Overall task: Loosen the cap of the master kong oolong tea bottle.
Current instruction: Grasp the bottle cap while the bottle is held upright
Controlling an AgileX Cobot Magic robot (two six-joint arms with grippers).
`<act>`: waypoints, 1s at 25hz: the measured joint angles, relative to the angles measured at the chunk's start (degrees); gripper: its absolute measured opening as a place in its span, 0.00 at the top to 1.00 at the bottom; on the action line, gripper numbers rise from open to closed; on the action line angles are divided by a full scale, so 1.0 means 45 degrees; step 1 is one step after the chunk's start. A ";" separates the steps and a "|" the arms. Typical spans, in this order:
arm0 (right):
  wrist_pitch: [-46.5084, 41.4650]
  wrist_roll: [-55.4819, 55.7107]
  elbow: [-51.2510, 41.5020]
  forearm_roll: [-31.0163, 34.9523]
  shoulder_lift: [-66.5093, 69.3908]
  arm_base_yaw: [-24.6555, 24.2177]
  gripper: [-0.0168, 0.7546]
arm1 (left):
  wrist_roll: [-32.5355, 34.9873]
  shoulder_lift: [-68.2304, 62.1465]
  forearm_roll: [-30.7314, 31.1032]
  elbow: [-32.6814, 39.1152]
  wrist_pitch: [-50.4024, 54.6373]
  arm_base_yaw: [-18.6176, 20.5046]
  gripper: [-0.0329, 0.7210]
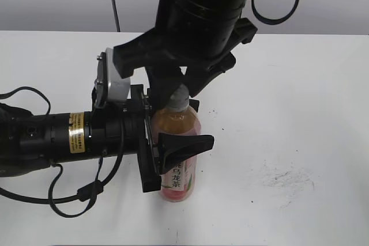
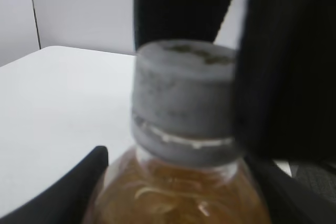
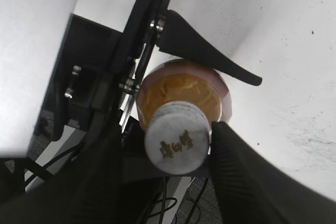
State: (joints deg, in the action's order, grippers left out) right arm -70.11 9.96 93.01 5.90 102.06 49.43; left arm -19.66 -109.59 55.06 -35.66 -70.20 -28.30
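The master kong oolong tea bottle [image 1: 180, 126] stands upright on the white table [image 1: 300, 84], amber tea above a pink-and-white label. My left gripper [image 1: 173, 145] comes in from the left and is shut on the bottle's body; its dark fingers [image 2: 79, 182] press both sides of the bottle [image 2: 178, 195]. The white cap [image 1: 179, 97] sits on the neck. My right gripper [image 3: 165, 132] reaches down from above and straddles the cap [image 3: 177, 139]. One finger [image 3: 247, 171] rests against the cap's side; a narrow gap shows on the other side. The cap [image 2: 184, 98] fills the left wrist view.
Black cables [image 1: 75, 191] trail from the left arm over the table's front left. Scuff marks [image 1: 288, 177] dot the table to the right of the bottle. The table's far edge [image 1: 323, 33] meets a grey wall.
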 joint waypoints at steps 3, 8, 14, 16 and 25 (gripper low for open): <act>-0.0012 0.0026 0.0000 -0.0108 0.0000 0.0000 0.55 | 0.0000 0.0000 0.0000 0.0000 0.0000 0.0000 0.36; -0.0036 -0.0695 0.0000 -0.0208 0.0012 0.0000 0.63 | 0.0000 0.0000 0.0000 0.0000 0.0000 0.0000 0.36; -0.0036 -0.5091 0.0000 -0.0193 0.0012 -0.0024 0.63 | 0.0000 0.0000 0.0000 0.0000 0.0000 0.0000 0.36; -0.0036 -0.7375 0.0000 -0.0193 0.0012 -0.0024 0.63 | 0.0000 0.0000 0.0000 0.0000 0.0000 0.0000 0.36; -0.0178 -1.7464 0.0314 -0.0218 0.0084 -0.0024 0.63 | 0.0000 0.0000 0.0011 0.0000 -0.0014 0.0000 0.36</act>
State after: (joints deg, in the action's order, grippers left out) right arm -70.91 -68.63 94.42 4.92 102.44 49.32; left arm -19.66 -109.59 55.11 -35.66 -70.27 -28.30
